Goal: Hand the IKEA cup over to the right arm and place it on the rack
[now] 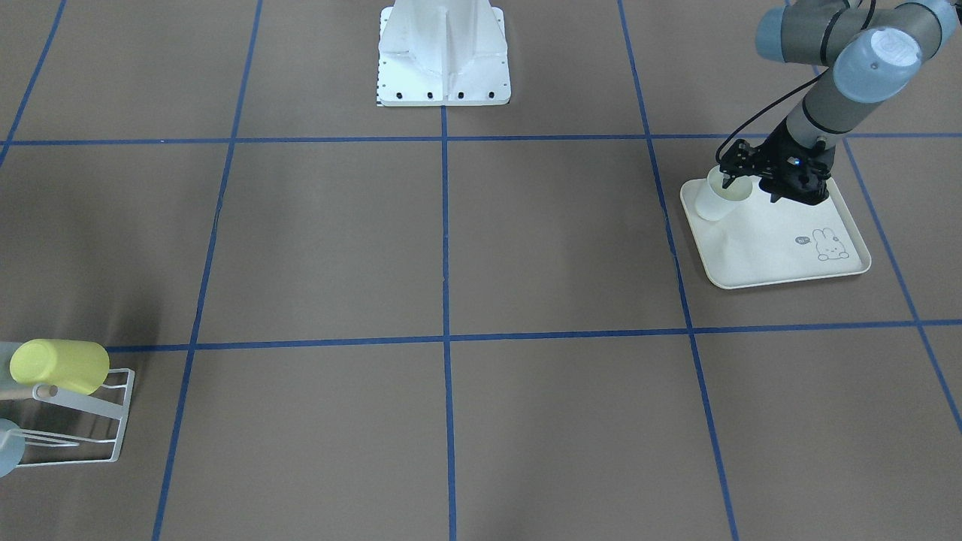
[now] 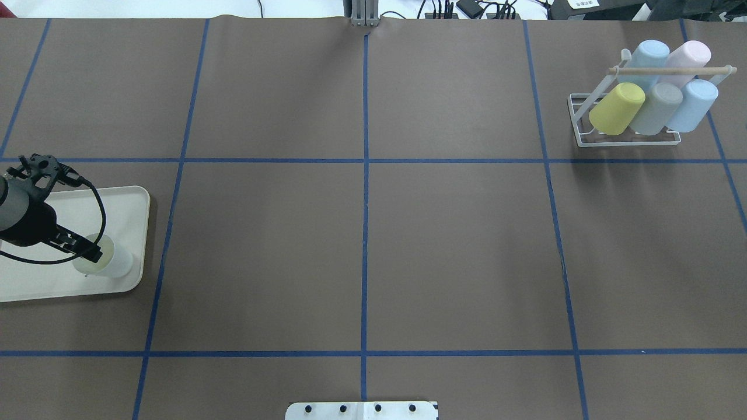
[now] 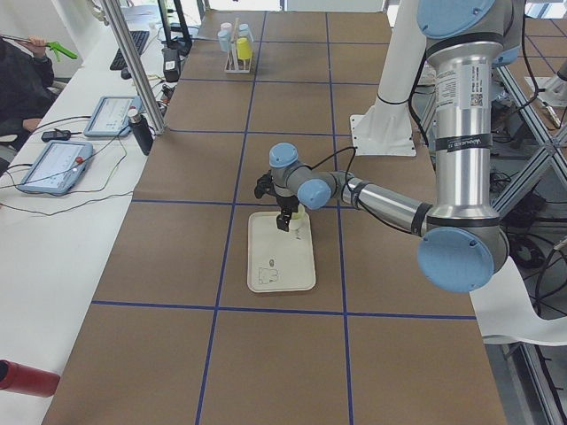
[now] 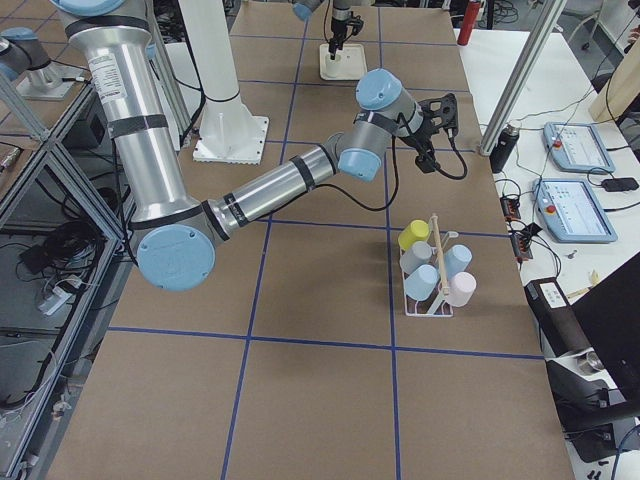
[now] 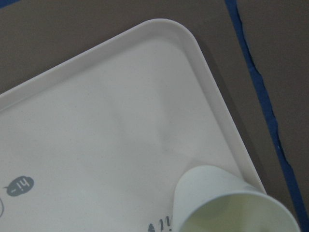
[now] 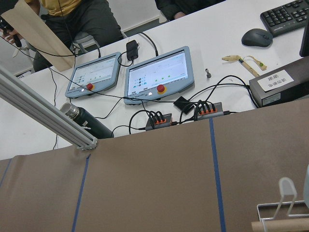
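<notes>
The cup stands upright on the cream tray, base down and open mouth facing straight up, so its long axis runs vertical. It is a pale, almost white cup with a faint greenish inside. It sits in the tray's corner nearest the robot's base and the middle of the table, close to the raised rim.

The left gripper comes down on it from above. Its thin black fingers are at the rim of the cup, and one reaches over the open mouth. They are not pinching the wall yet, just set around it.

The right gripper hangs in the air well away from the tray, between it and the rack. It shows only in the right side view, and its fingers are spread.

The rack is at the far right end of the brown table. It carries five cups slanted on its prongs, among them a yellow cup.
</notes>
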Controlling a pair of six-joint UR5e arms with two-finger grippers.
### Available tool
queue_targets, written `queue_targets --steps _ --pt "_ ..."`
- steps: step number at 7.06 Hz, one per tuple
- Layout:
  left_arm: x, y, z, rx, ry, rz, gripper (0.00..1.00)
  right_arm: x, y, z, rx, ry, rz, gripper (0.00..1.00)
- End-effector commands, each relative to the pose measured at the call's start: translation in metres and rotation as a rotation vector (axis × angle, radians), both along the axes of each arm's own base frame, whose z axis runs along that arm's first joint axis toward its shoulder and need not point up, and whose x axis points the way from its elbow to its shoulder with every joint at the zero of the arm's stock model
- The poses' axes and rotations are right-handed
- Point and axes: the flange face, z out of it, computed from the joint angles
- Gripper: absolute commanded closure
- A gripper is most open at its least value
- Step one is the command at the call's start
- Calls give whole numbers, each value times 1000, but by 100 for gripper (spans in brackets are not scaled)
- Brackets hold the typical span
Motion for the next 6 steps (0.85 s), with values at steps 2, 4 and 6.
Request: queue_targets --steps 2,4,6 --pt "2 2 1 -2 -2 7 71 0 0 -1 2 1 0 0" --pt "8 5 -2 1 1 20 100 0 -1 1 2 4 -1 0" --pt "6 6 -7 5 5 19 100 0 -1 0 1 1 0 0"
